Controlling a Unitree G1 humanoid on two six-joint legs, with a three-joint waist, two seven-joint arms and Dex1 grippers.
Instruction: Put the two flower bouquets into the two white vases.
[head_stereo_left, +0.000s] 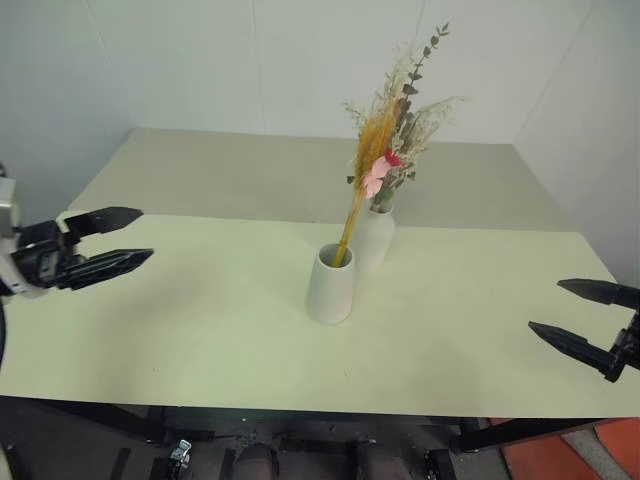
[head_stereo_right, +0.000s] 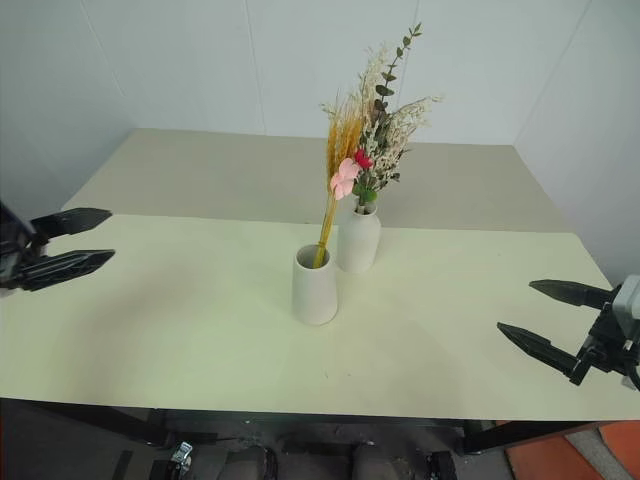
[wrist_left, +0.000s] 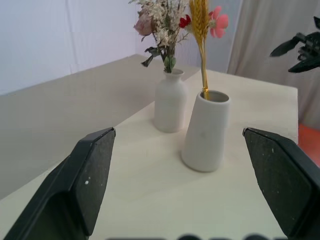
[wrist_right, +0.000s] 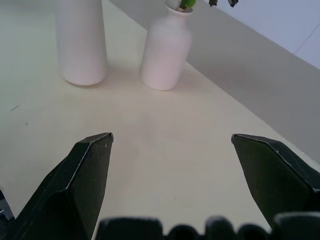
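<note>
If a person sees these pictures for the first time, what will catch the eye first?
The two white vases at the middle of the pale table stand out: the tapered vase holds the slim yellow-orange stalk, and the bottle-shaped vase just behind it holds the bushy bouquet. The left tool and the right tool hang open at the table's two sides.

A pale cream table (head_stereo_left: 200, 340) stood against plain white walls (head_stereo_left: 250, 60) meeting in a corner, with dark floor (head_stereo_left: 60, 450) and an orange-red patch (head_stereo_left: 570, 455) showing beneath its front edge.
</note>
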